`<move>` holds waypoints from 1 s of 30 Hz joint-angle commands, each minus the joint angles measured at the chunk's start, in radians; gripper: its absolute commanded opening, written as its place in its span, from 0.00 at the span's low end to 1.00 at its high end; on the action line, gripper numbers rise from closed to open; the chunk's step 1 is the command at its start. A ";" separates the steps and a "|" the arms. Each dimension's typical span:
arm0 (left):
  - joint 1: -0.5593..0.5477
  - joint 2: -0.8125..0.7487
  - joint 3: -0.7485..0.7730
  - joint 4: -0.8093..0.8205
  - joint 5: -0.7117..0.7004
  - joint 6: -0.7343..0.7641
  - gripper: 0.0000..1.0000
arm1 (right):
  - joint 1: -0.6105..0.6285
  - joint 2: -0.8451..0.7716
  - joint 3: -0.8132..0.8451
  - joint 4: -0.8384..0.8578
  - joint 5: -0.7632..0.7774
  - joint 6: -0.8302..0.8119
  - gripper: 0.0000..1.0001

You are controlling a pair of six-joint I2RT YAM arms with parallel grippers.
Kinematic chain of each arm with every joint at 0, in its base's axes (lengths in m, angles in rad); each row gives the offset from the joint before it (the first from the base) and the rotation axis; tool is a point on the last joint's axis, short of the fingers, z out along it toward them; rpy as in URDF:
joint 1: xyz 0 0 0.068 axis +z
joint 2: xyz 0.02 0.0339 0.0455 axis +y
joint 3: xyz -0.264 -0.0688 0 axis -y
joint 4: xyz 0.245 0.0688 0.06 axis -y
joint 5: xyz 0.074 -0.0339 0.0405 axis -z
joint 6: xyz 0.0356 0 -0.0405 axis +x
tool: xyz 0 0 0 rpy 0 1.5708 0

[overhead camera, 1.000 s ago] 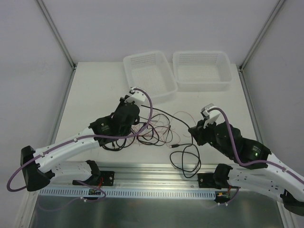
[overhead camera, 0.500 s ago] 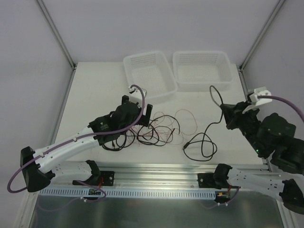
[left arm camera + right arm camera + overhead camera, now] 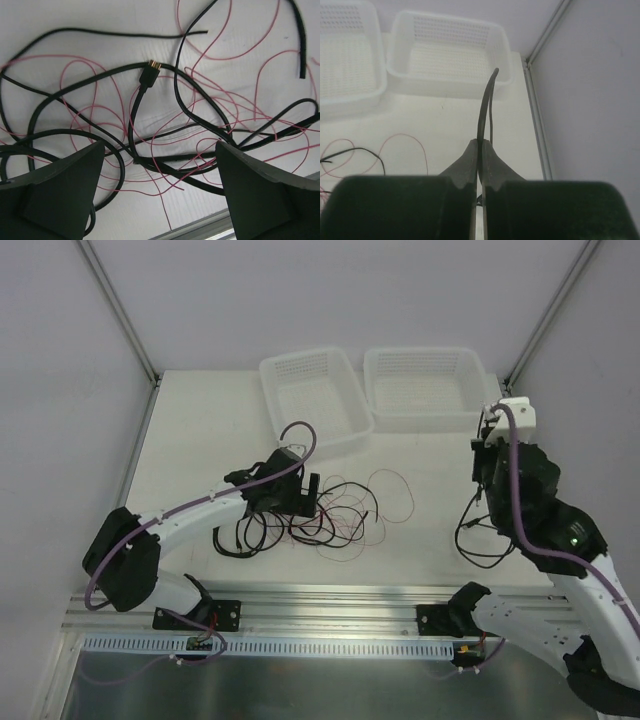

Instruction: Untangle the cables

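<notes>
**Right arm now swung out to the right, having drawn one black cable (image 3: pixel 481 110) clear of the tangle (image 3: pixel 325 515); left claw (image 3: pixel 160 155) newly sprung apart.**

The right claw (image 3: pixel 480 150) is pinched together on the black cable, whose slack hangs to a loop on the counter (image 3: pixel 200 430), nearer than the right basket (image 3: pixel 430 418). The left claw hovers with its jaws wide over the tangle at the counter's centre, where black and red lengths cross around a plug (image 3: pixel 151 70). Likely hazards: closing here could trap several crossed lengths at once and tighten the knot (the plug looks apt to snag), and the thin held cable might slip free and fall back.
</notes>
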 commanded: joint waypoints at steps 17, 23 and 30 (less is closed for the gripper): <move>0.160 -0.356 -0.020 -0.200 -0.028 0.065 0.95 | -0.519 0.099 -0.553 -0.111 -0.352 0.511 0.04; 0.160 -0.454 -0.057 -0.207 -0.052 0.118 0.96 | -0.521 0.273 -0.570 -0.171 -0.424 0.608 0.33; 0.160 -0.511 -0.081 -0.233 -0.084 0.180 0.96 | -0.521 0.271 -0.593 -0.204 -0.502 0.738 0.90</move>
